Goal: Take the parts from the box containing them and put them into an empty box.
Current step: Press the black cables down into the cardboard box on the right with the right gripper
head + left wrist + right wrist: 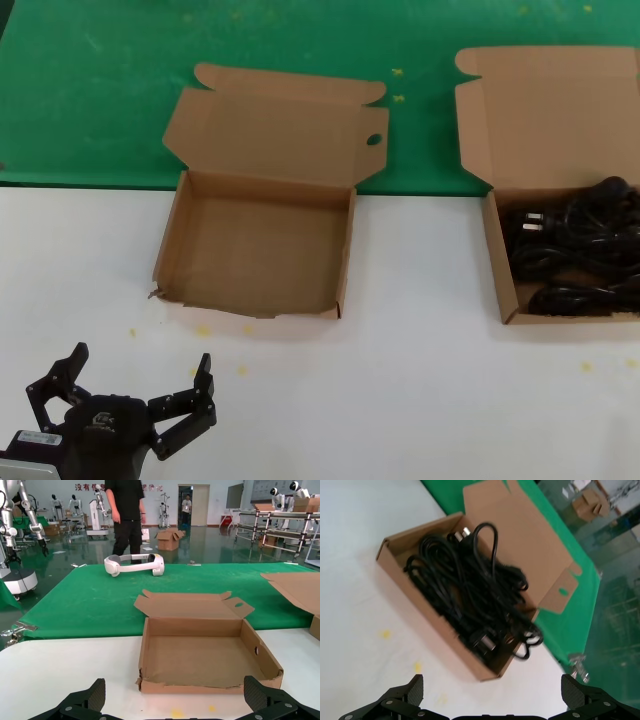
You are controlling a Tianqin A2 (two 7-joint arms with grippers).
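- Two brown cardboard boxes sit on the white bench (pixel 420 400), well apart, both with lids folded back onto a green mat (pixel 90 90).
- The empty box (pixel 262 250), on the robot's left, has one small round hole in its lid and a ragged low front edge; nothing lies inside it.
- The box of cords (pixel 497 250), on the right, is cut off by the head view's edge.
- The black power cords (pixel 470 595) lie tangled inside that box; they cannot be counted, though at least one plug end shows.
- The left gripper (pixel 135 385) hovers well above the bench in front of the empty box, fingers (pixel 200 395) spread wide and holding nothing.
- The right gripper (pixel 490 692) hovers above the bench just short of the cord box, fingers (pixel 402 697) spread and empty; it does not appear in the head view.
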